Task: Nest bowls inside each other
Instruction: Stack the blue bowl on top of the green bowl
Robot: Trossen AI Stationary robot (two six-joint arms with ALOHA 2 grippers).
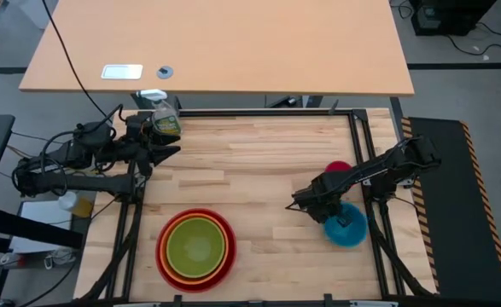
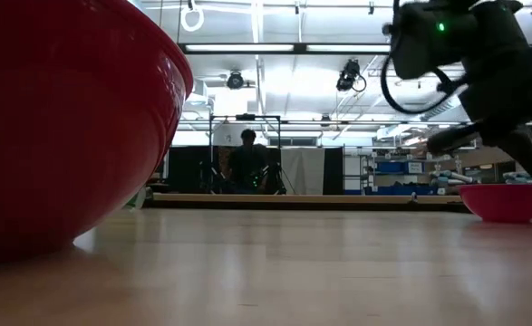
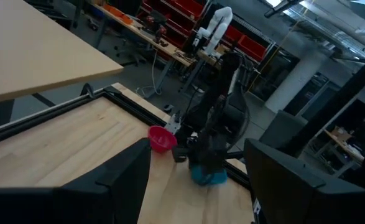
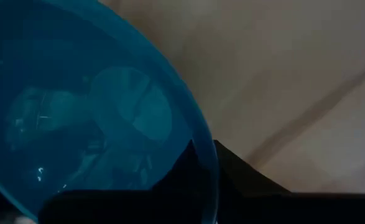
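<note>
Near the table's front edge the red bowl (image 1: 166, 256) holds the orange bowl (image 1: 226, 232) and the green bowl (image 1: 196, 246). A pink bowl (image 1: 339, 167) stands on the wood at the right. Just nearer is the blue bowl (image 1: 349, 227), mouth up. My right gripper (image 1: 334, 217) points down over the blue bowl's left rim and is shut on it. My left gripper (image 3: 201, 199) hovers level at the table's far left, open, with nothing between its fingers. My right gripper pinches the blue bowl's rim (image 4: 211, 167), one finger inside the bowl and the other finger (image 4: 247, 179) outside its wall. It comes from above, slanting steeply down. In the left wrist view the blue bowl (image 3: 208, 177) appears to sit on the table.
A yellow-green spray bottle (image 1: 166, 121) stands at the far left corner beside my left gripper (image 1: 166, 152). A black frame rail (image 1: 359, 145) runs along the table's right side, close to the pink bowl. Bare wood lies between the stacked bowls and the blue bowl.
</note>
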